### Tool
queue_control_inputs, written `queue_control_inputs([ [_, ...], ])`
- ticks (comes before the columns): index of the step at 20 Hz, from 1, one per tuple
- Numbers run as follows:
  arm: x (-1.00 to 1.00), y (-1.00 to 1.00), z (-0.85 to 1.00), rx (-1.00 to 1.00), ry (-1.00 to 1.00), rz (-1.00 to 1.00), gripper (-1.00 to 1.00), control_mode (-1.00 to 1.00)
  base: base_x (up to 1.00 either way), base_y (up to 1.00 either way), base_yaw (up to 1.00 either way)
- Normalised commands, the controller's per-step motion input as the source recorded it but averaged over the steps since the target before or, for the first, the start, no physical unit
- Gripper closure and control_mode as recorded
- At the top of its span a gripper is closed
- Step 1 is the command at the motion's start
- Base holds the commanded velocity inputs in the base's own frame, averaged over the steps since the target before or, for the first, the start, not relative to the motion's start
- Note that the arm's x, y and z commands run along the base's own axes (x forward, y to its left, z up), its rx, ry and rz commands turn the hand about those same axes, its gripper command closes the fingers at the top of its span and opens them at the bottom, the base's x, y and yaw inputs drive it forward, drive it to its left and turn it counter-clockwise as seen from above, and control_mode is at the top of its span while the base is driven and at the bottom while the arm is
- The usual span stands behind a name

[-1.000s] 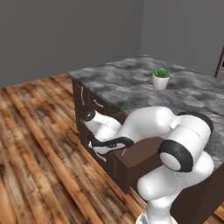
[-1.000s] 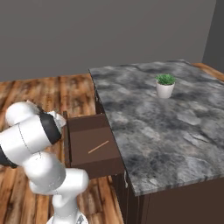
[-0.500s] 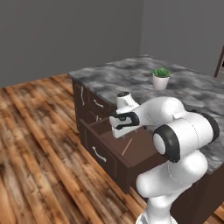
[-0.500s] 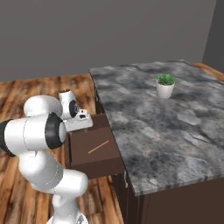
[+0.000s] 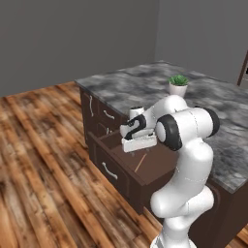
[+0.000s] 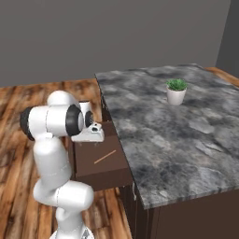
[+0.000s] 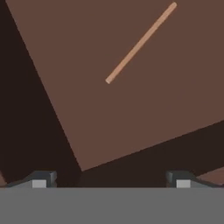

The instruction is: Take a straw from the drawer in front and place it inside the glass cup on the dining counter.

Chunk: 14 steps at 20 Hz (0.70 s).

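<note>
Above the open drawer point(image 6: 100, 161), gripper point(image 7: 109, 180) hangs spread wide, holding nothing. Straw point(image 7: 141, 43) lies flat and diagonal on the drawer floor, apart from the fingertips. Risks: misaligned descent pinches empty air; thin stick rolls away or fingers jam the floor.

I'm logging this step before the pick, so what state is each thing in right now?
drawer: pulled open, straw inside.
straw: lying flat on the drawer floor, untouched.
tool: open, holding nothing, poised above the drawer, aimed down into it.
potted plant: upright on the grey stone top.
other drawers: shut.
</note>
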Motion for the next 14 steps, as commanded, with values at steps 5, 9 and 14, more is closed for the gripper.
queue_control_inputs([
  [5,0.25,-0.07,-0.45,0.00,-0.02,-0.33,-1.00,-1.00,0.00,0.00,0.00],
  [9,0.21,-0.15,-0.35,-0.02,-0.16,-0.38,-1.00,-1.00,0.00,0.00,0.00],
  [14,0.13,-0.11,-0.41,-0.02,-0.19,-0.30,-1.00,-1.00,0.00,0.00,0.00],
])
